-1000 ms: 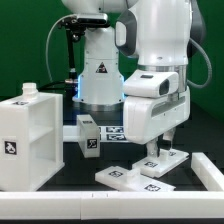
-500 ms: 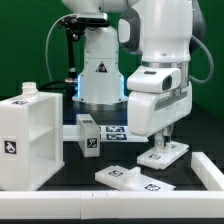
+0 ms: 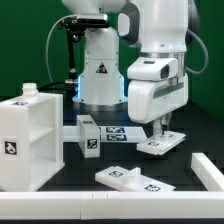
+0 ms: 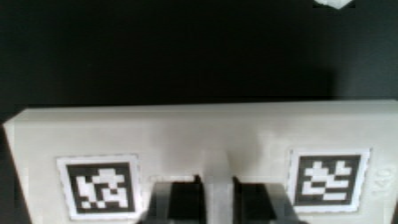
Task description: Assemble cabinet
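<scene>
My gripper [image 3: 160, 130] is shut on a flat white cabinet panel [image 3: 161, 143] with two black-and-white tags and holds it a little above the black table. In the wrist view the panel [image 4: 178, 125] fills the lower half of the frame and both dark fingers [image 4: 175, 200] clamp its near edge between the tags. The large white cabinet box [image 3: 30, 140] stands at the exterior view's left, with a small white piece [image 3: 28, 91] on top. A second flat panel [image 3: 128, 179] lies on the table in front.
A small white tagged block [image 3: 88, 135] stands beside the box. The marker board [image 3: 122, 130] lies behind it near the robot base. White border rails run along the front [image 3: 100, 207] and the exterior view's right [image 3: 207, 170].
The gripper has risen with the panel clamped in it. The panel has come up off the table and away from the second panel.
</scene>
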